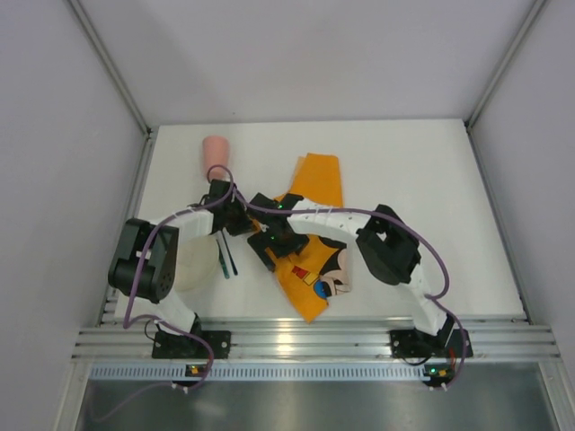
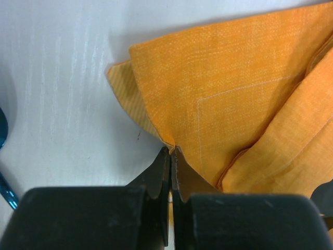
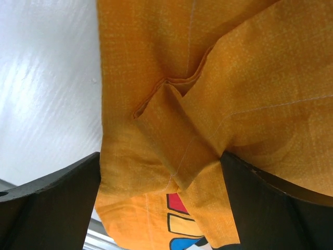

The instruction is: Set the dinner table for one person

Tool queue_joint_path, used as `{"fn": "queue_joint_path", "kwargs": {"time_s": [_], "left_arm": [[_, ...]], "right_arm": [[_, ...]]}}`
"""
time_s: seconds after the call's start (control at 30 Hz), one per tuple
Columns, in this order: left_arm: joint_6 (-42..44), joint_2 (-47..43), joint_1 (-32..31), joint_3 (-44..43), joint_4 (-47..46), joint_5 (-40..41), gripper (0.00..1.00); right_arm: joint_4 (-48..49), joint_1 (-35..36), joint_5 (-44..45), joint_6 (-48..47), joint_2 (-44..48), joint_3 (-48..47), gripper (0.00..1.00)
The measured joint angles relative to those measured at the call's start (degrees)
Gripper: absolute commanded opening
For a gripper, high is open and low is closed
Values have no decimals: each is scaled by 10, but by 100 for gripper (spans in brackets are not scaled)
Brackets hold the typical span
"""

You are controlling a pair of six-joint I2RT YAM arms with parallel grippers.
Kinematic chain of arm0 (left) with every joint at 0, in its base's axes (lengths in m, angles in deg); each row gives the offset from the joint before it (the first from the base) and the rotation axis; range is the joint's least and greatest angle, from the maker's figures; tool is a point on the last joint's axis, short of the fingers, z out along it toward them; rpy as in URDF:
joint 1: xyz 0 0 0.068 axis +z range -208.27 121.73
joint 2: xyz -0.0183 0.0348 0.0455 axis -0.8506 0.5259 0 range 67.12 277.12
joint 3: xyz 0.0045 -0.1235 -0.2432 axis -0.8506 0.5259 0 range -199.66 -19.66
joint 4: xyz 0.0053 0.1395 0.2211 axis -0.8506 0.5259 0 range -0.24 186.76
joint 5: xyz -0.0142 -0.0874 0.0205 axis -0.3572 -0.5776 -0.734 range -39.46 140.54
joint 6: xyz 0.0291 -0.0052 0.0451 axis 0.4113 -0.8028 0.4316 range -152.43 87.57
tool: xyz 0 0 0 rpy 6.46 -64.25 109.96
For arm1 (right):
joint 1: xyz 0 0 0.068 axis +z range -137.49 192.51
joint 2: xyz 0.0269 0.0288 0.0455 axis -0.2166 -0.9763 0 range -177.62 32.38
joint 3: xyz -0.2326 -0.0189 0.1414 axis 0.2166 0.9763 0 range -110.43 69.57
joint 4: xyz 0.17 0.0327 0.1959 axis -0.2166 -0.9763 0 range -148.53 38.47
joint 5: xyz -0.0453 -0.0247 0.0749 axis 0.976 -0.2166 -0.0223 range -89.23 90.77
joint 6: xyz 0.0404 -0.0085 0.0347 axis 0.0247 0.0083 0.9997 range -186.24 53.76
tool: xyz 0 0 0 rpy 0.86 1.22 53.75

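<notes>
Pinching orange mat (image 2: 234, 94) edge, left gripper (image 2: 170, 152) clenched; right gripper (image 3: 160, 156) released above; mat runs near-to-far on dinner table (image 1: 422, 180).

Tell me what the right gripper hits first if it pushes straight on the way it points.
The raised fold of the orange cloth mat, framed by the open right gripper; how far off is unclear.

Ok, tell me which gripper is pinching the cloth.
The left gripper, shut on an edge of the orange cloth; the right gripper stands open astride a fold.
</notes>
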Motion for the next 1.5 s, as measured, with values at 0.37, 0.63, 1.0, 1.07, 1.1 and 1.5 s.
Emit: {"fn": "queue_joint_path", "kwargs": {"time_s": [0.37, 0.63, 1.0, 1.07, 1.1, 1.5], "left_arm": [[40, -1, 2, -20, 56, 8, 0], [48, -13, 3, -10, 58, 22, 0], [49, -34, 5, -4, 97, 45, 0], [50, -40, 5, -2, 111, 51, 0], [50, -43, 5, 0, 118, 53, 0], [51, -51, 8, 1, 146, 59, 0]], "right_arm": [[40, -19, -41, -1, 42, 50, 100], [81, -30, -132, 2, 120, 74, 100], [43, -13, 14, -20, 22, -16, 96], [40, -13, 33, -21, 5, -17, 93], [40, -13, 38, -21, 0, -17, 93], [42, 12, 57, -17, -7, -15, 52]]}}
